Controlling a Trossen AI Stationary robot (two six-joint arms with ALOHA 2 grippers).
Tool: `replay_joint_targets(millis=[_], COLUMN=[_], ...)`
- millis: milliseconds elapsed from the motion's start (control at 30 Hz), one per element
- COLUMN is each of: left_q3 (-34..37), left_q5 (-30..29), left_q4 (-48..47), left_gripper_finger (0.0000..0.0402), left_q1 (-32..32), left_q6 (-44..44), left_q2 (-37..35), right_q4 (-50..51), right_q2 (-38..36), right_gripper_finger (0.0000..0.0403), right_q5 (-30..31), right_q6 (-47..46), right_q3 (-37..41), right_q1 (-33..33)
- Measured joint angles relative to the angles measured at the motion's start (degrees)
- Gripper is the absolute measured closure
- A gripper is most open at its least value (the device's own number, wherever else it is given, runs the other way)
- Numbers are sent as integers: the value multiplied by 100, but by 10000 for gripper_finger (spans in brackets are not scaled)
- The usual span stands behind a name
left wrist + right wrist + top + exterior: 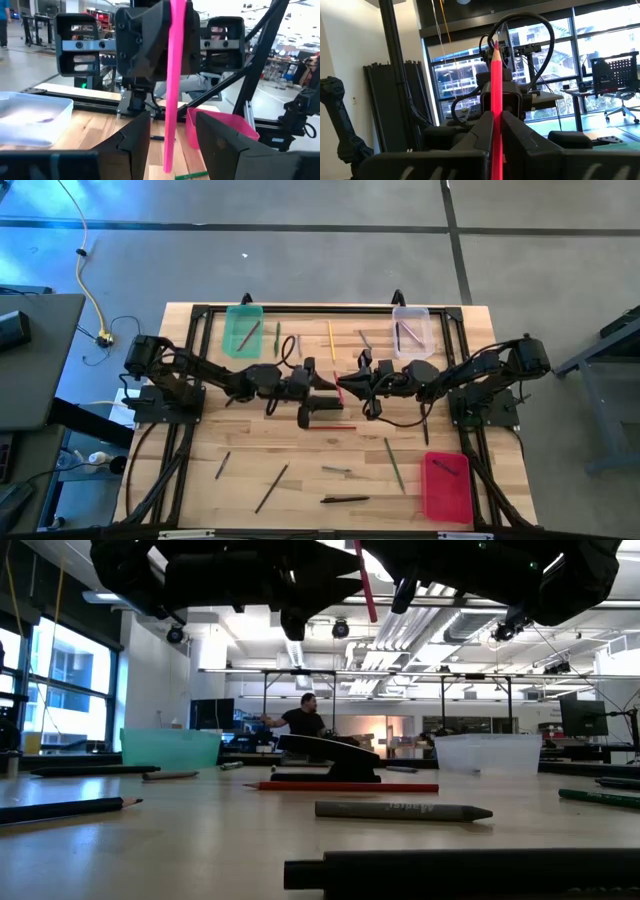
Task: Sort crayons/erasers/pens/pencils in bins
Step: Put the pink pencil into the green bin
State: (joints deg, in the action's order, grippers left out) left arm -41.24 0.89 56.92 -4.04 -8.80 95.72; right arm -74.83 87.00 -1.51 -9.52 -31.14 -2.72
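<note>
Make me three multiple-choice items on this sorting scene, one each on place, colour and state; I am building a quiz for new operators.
1. Where is the red bin?
A. near corner on the right arm's side
B. far edge, beside the green bin
C. table centre

2. What colour is the pencil in the right gripper?
A. green
B. red
C. yellow

3. How is the left gripper?
A. shut on the pencil
B. out of sight
C. open, fingers either side of the pencil

Answers: 1 A, the overhead view shows it there; 2 B, the right wrist view shows a red shaft between closed fingers; 3 C, the left wrist view shows gaps beside the shaft.
</note>
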Motion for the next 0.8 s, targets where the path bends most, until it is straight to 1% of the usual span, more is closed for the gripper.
replay_joint_targets(millis=[100, 233, 467, 633, 800], left_q3=[-84, -245, -397, -402, -402], left_q5=[153, 281, 297, 301, 393], left_q4=[-5, -6, -66, -54, -38], left_gripper_finger=[264, 284, 321, 344, 347], left_q1=[-48, -52, -52, -124, -164], left_q6=[-2, 21, 349, 282, 148], left_q2=[0, 56, 59, 59, 59], right_q4=[-2, -11, -79, -91, -92], right_q2=[0, 0, -4, -4, -4], right_gripper_finger=[391, 391, 391, 391, 391], right_q5=[1, 1, -1, -1, -1], right_q6=[-2, -2, 4, 52, 54], right_q3=[0, 0, 0, 0, 0], right_q1=[2, 2, 2, 2, 2])
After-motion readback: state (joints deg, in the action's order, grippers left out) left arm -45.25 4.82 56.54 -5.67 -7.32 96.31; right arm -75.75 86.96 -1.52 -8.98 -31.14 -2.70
